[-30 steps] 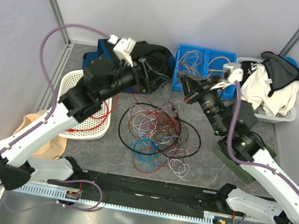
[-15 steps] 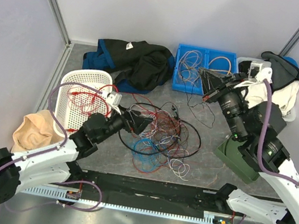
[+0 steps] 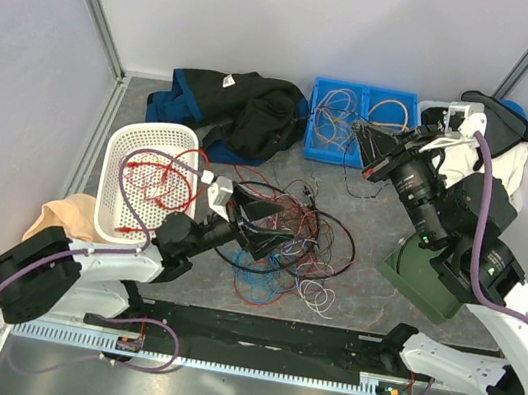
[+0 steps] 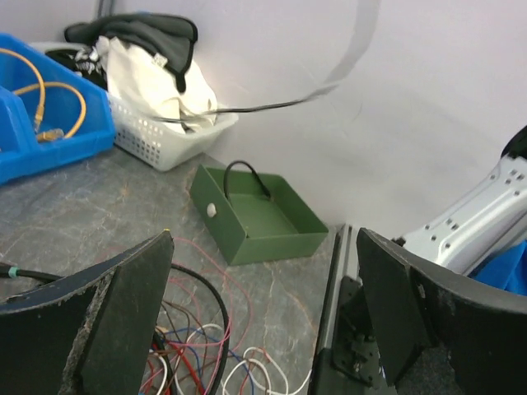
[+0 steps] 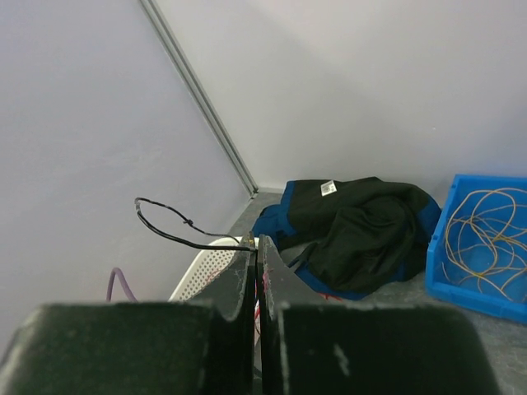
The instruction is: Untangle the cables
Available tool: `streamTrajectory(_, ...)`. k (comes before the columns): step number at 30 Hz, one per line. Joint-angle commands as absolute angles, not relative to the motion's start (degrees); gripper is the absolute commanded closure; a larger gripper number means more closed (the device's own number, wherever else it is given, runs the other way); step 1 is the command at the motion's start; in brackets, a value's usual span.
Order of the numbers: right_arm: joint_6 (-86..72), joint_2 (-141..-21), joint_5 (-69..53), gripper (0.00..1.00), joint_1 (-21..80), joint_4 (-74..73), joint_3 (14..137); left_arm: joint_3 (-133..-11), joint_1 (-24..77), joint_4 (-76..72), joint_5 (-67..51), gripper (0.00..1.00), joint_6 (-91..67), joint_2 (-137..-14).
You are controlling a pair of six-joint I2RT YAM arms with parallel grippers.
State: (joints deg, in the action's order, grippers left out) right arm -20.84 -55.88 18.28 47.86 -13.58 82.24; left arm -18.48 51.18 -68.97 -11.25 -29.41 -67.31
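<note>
Left end effector (image 3: 259,227) lower among cables (image 3: 302,283), green box (image 3: 420,276) beyond

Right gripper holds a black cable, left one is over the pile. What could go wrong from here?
1. The right gripper pinches the thin black cable only at its fingertips, so a firm pull could slip it free.
2. The left gripper hangs open over the tangle, where many wires cross. Closing there may catch several at once and tighten the knot.

Bright, even diffuse light, soft shadows; wrist-cam fingers (image 4: 123,321) blurry up close, bkgd sharp.
</note>
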Motion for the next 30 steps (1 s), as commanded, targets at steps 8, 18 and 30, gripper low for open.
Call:
streamTrajectory(8,-18.7,-55.5,25.4,1.0,48.0,-18.2,84.6,-21.1,54.6,-61.8,-3.8,0.0,-27.4,-77.5)
streamTrajectory(18,-16.6,-51.8,54.7,1.0,45.7,-21.3,73.2,-15.1,54.9,-40.2,15.4,0.0,-41.1,-67.3)
streamTrajectory(30,-30.3,-50.7,44.9,1.0,19.5,-26.7,63.3,-26.5,54.9,-5.3,19.4,0.0,-48.7,-58.3)
